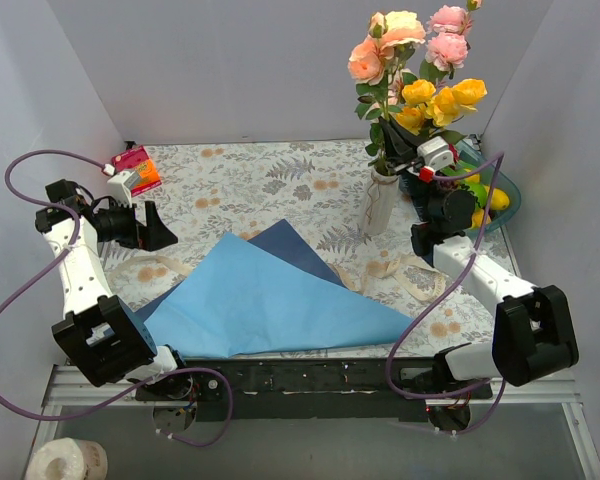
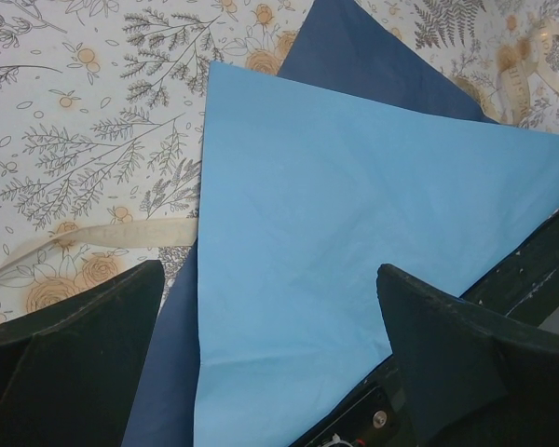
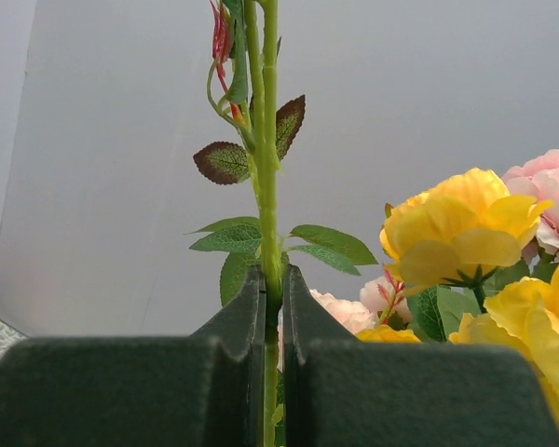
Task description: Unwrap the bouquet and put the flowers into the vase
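Paper (image 1: pixel 270 300) off, flowers (image 1: pixel 420 70) in the vase (image 1: pixel 382 205); right claw (image 3: pixel 273 279) pinches one stem (image 3: pixel 265 140), left claw (image 2: pixel 270 272) gapes empty, so only letting go seems left.

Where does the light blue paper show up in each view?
Top external: paper at centre, just beyond the arm bases.
Left wrist: paper fills the middle and right.
Right wrist: not in it.
Shared landmark: dark blue sheet under it, seen in both those views.
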`<state>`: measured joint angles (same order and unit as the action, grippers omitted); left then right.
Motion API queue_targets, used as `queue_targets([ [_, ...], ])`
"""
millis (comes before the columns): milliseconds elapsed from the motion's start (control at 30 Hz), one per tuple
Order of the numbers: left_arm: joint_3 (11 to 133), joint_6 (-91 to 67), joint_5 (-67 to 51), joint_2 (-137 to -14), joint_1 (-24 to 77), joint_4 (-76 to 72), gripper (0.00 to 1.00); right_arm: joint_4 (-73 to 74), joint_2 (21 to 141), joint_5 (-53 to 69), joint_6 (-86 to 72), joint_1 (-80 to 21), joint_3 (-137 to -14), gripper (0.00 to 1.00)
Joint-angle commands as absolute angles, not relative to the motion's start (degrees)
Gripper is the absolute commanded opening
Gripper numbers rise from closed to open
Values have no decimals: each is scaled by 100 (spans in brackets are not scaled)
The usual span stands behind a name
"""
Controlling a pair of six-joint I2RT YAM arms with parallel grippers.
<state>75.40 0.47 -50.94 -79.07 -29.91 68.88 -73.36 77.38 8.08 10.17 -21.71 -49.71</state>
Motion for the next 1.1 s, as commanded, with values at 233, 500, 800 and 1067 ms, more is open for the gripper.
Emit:
queue_targets([
  [233, 7708, 219, -5071, -7726, -3041, 7031, 98, -8516, 7963, 53, 344, -2057, -4597, 1],
  [500, 7752, 343, -5010, -7655, -3120, 7110, 98, -9044, 8200, -141, 53, -2057, -4386, 1],
  [800, 7884, 413, -5124, -7699, -3129, 7216, 98, -7640, 7279, -308, 386, -2223, -4122, 82],
  [1067, 7840, 422, -5168, -7541, -3129, 7242, 98, -6207, 6285, -448, 738, -2733, -3841, 92],
])
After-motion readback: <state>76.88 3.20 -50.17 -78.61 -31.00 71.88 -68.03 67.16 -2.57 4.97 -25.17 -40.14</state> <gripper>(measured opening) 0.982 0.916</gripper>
